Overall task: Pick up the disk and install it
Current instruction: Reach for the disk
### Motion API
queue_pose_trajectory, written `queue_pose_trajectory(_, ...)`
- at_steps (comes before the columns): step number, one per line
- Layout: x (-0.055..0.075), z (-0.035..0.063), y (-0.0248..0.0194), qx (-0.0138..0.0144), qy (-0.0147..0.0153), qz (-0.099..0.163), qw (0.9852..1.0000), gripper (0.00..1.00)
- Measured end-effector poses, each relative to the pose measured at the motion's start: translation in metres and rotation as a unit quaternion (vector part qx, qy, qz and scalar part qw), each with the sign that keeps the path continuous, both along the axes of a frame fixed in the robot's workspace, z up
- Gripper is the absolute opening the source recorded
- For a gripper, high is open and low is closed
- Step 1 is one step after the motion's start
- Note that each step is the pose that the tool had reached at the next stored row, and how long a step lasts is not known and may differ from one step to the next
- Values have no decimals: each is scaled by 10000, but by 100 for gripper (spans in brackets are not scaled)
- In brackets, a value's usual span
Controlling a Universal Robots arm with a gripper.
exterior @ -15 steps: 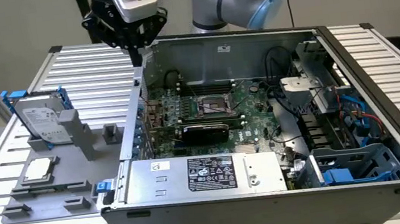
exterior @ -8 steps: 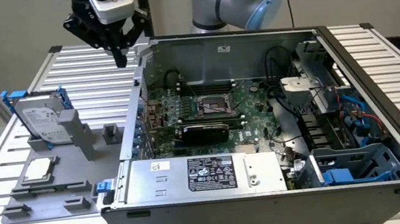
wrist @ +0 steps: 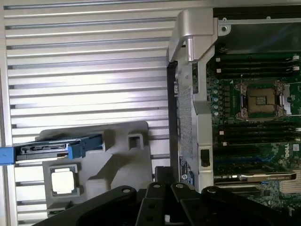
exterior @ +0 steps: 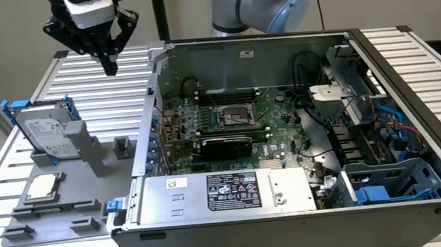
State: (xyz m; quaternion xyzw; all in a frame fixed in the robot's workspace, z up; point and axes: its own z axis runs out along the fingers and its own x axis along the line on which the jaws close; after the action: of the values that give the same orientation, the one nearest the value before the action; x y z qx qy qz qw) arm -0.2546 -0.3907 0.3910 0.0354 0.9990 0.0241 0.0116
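Hovering over the ribbed worktop (exterior: pixel 117 104) beside the back corner of the open computer case (exterior: pixel 301 233), my pincer (exterior: pixel 109 62) is clenched on nothing — its tips meet in a point. The disk (exterior: pixel 47 129) stands well apart from it, propped upright in the grey holder (exterior: pixel 78 198) at the exterior view's left of the case — blue carrier around it, label showing. A small silver chip (exterior: pixel 43 186) lies flat in the same holder.

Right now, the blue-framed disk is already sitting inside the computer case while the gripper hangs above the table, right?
No. The exterior view shows the disk standing in the grey holder outside the computer case; the gripper does hang above the table.
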Motion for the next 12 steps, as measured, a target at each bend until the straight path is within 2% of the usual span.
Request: queue_pose_trajectory(12, -546, -20, 70, 0, 8, 0, 10000, 0)
